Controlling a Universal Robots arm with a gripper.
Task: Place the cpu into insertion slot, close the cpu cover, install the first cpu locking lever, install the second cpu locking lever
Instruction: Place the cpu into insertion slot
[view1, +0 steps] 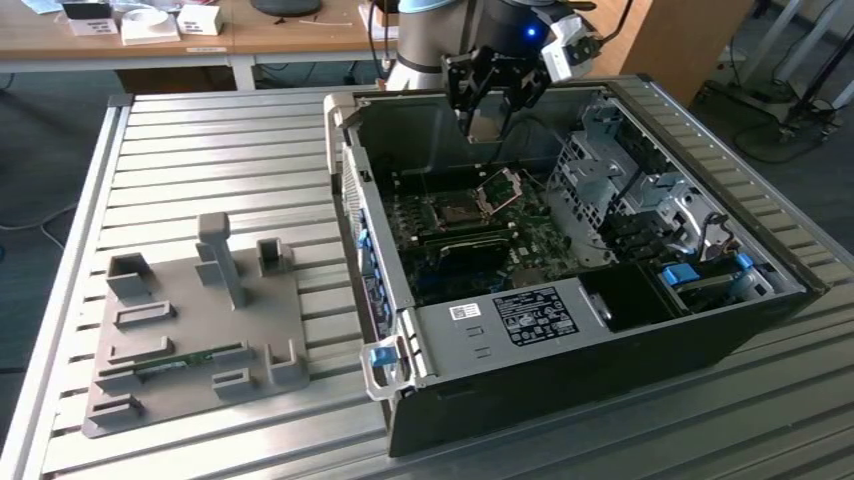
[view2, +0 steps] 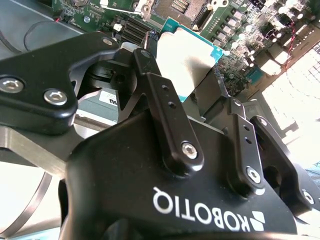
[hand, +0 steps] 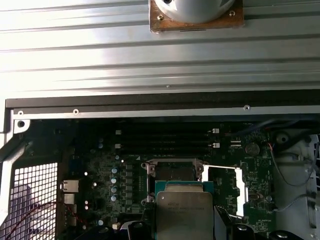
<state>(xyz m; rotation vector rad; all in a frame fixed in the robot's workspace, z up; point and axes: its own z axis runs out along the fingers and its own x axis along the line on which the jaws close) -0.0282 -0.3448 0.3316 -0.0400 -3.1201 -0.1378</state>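
A slatted table (view1: 200, 150) carries everything. Near its left front corner, as the exterior view sees it, lies a grey plate (view1: 187, 330) with upright holders; bare slats run between it and the far edge.

Right of the plate, the open case (view1: 561, 385) takes up the table's middle and right, its front corner close to the table's front edge. The motherboard (view1: 534, 235) lies flat on the case floor. The socket (view1: 461, 207) (hand: 172, 172) on it is uncovered. The cpu cover (view1: 502, 180) (hand: 241, 192) is swung open, standing on the socket's edge towards the exterior view's right.

The gripper (view1: 487, 120) (view2: 182, 65) hangs inside the case opening, close to the far wall. Its fingers (view2: 150, 70) pinch the cpu (view1: 483, 126) (view2: 187, 55) (hand: 185, 215) by two opposite edges, metal top facing the first wrist camera. The cpu is in the air, clear of the board and not in the socket. In the first wrist view its edge overlaps the socket's rim.

Open air surrounds the cpu. On the exterior view's right, a metal drive cage (view1: 614, 190) stands along the motherboard's edge and narrows the room on that side.
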